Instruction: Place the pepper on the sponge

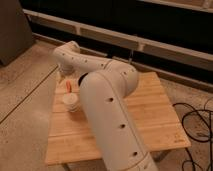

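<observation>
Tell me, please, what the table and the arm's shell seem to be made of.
The table looks like light wood, perhaps bamboo: warm tan, faint plank lines, matte. The arm seems smooth white plastic or painted casing, with a soft sheen. Its hand is at the table's far left, well above the pepper.

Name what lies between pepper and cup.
Camera view: only a sliver of bare wooden table separates pepper and pale cup; the gripper is well above the pepper.

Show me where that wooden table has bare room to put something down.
Bare wood lies right of the arm, out to the right edge of the table, and in front of the cup toward the near edge. The far-left corner is crowded: the gripper is well above the pepper, next to the cup.
</observation>
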Robot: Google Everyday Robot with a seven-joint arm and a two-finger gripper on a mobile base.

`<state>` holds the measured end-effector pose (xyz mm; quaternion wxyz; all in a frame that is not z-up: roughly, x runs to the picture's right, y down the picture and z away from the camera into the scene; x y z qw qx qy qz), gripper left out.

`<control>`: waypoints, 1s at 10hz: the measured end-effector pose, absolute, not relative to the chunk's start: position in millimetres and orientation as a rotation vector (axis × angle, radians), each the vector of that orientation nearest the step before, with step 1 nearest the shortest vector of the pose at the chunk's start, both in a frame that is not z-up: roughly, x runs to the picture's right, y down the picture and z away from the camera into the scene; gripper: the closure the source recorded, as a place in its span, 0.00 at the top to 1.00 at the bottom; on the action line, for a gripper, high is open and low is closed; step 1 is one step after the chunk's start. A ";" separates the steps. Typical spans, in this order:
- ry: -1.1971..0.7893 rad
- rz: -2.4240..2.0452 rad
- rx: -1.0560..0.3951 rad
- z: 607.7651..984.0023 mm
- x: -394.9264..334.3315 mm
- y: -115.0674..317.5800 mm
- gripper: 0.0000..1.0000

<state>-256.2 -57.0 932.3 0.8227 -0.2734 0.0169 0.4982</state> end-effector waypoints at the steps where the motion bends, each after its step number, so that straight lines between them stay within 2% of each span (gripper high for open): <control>1: 0.066 1.051 -0.619 945.4 -269.1 -46.3 0.65; 7: 0.261 1.097 -0.720 990.4 -268.6 -8.5 0.65; 8: 0.290 1.100 -0.724 994.0 -264.1 -3.7 0.60; 10: 0.359 1.088 -0.739 997.8 -255.8 11.2 0.38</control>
